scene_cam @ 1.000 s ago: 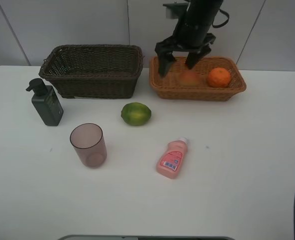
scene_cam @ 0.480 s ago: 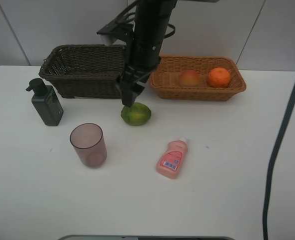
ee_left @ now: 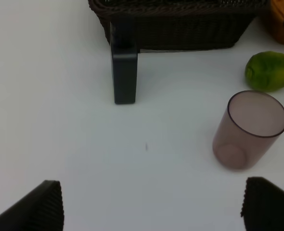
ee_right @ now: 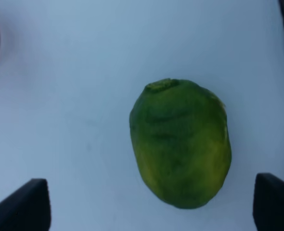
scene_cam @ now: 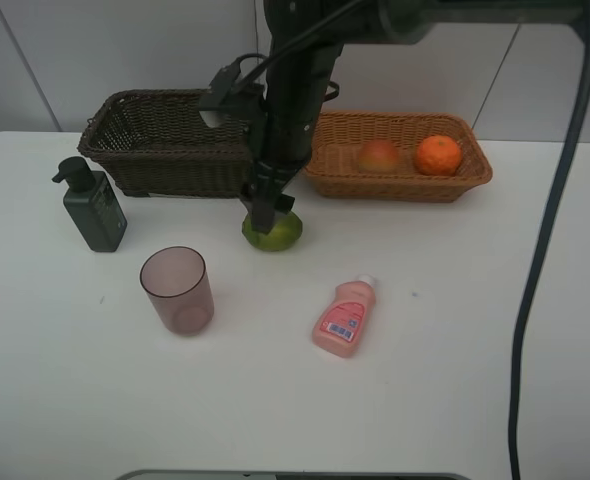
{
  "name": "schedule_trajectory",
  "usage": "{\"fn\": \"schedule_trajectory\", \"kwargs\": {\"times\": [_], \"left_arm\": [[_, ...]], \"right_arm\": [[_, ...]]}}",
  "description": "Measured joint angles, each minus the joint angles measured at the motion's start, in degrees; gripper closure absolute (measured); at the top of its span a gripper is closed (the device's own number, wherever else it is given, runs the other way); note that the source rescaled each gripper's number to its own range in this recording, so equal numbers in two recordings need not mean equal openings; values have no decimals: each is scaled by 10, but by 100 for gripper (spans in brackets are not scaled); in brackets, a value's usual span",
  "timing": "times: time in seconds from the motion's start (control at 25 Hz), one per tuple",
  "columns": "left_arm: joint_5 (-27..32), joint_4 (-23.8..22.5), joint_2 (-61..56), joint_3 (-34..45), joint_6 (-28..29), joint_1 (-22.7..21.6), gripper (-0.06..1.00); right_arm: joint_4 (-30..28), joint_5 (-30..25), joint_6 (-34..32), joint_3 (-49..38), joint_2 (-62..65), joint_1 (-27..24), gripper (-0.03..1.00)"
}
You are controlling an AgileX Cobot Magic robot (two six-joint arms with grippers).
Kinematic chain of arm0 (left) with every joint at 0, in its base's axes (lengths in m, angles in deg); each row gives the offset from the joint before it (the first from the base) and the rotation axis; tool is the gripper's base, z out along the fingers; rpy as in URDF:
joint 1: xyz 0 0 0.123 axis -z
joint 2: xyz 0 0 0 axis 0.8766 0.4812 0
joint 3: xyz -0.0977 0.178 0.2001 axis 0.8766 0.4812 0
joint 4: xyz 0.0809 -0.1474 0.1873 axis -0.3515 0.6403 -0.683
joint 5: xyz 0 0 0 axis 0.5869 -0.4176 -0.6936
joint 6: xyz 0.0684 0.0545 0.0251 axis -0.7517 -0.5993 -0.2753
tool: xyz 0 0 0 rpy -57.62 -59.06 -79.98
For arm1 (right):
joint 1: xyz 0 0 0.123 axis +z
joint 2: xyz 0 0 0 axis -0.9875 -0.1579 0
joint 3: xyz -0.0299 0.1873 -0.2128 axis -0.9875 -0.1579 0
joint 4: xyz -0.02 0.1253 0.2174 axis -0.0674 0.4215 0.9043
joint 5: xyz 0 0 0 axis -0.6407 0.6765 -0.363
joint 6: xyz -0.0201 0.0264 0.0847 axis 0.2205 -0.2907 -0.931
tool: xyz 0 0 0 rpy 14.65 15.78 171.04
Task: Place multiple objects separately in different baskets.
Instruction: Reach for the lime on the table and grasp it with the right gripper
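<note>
The shallow tan wicker basket (scene_cam: 475,178) holds a peach-red fruit (scene_cam: 378,155) and an orange (scene_cam: 438,154); the deeper dark brown basket (scene_cam: 175,160) stands just beside it. My right claw (scene_cam: 264,220) hangs directly over the green fruit (ee_right: 180,144) on the white table (scene_cam: 455,330), jaws spread wide and gripping nothing, with dark fingertips (ee_right: 21,207) on either side, apart from it. The fruit is oval, glossy and faintly dimpled.

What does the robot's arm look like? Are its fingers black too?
The right arm is a thick black tube with a small grey box on its side, and a long dark cable hangs off it. Yes, the fingers are black too. The left fingers are blocky with fine ribs, and the right fingers look dark and blocky.
</note>
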Motion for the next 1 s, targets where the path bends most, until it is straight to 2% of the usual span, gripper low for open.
{"fn": "schedule_trajectory", "kwargs": {"times": [0.16, 0.28, 1.0], "left_arm": [[0, 0, 0, 0, 0, 0, -1], [0, 0, 0, 0, 0, 0, -1], [0, 0, 0, 0, 0, 0, -1]], "right_arm": [[0, 67, 10, -35, -2, 0, 12], [0, 94, 11, -45, -3, 0, 12], [-20, 133, 11, -45, -59, 0, 12]]}}
